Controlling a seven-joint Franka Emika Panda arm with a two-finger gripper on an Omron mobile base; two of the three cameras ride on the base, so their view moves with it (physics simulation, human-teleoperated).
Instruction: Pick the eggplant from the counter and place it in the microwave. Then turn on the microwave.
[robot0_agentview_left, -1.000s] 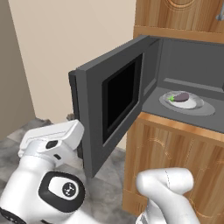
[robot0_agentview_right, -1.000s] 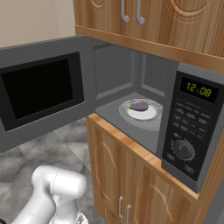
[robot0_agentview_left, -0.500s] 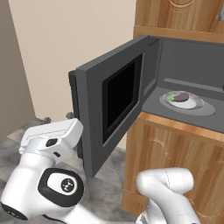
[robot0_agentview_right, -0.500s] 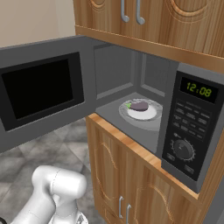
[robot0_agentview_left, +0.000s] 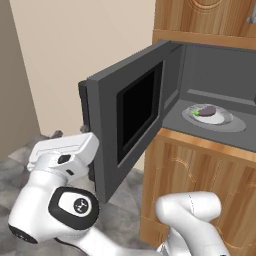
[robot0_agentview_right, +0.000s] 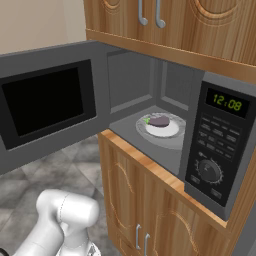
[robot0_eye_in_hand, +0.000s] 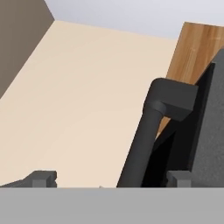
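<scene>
The microwave stands open, its door swung wide to the left. Inside, the dark purple eggplant lies on a round plate on the oven floor. My gripper is open at the door's outer face. The dark vertical bar handle rises between its two fingertips, nearer the right one, and I cannot tell if they touch it. In the left base view my white hand sits just left of the door's free edge. The counter is out of view.
Wooden cabinets stand below the microwave and more above it. A beige wall lies behind the open door. Grey tiled floor spreads under the door. The panel shows a green clock display and a dial.
The arm's elbow has crept slightly upward. The door and the eggplant stand as before; the open gripper has moved slightly up and to the right in the left base view.
</scene>
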